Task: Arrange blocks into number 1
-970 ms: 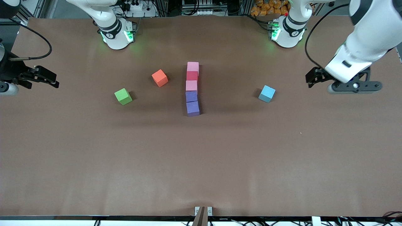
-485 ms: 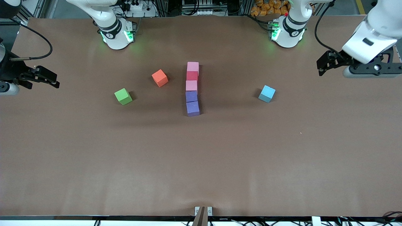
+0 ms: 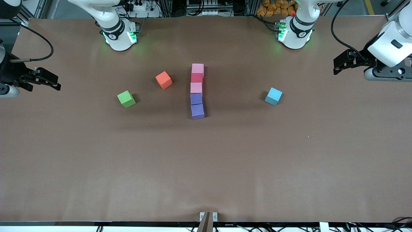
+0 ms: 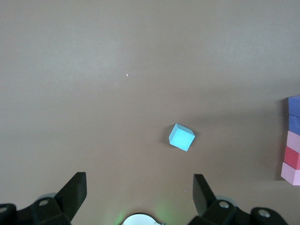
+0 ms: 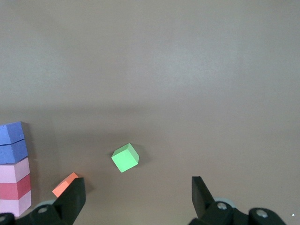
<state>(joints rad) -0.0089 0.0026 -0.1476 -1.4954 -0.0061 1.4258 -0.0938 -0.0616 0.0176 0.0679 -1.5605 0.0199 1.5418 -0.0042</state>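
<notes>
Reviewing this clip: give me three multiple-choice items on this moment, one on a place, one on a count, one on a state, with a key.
1. Which cube of the line lies nearest the front camera?
A. a pink one
B. the red one
C. a purple one

2. How many cubes make up the line?
A. three
B. five
C. seven

3. How are the grippers?
A. both open, holding nothing
B. left shut on the blue cube
C. right shut on the green cube

Key:
1 C: the purple cube ends the line at its nearer end.
2 B: pink, red, pink, purple, purple, touching in one row; the orange cube, green cube and blue cube lie apart from it.
3 A: the left gripper and right gripper hang at the table's ends, fingers spread, nothing between them.
</notes>
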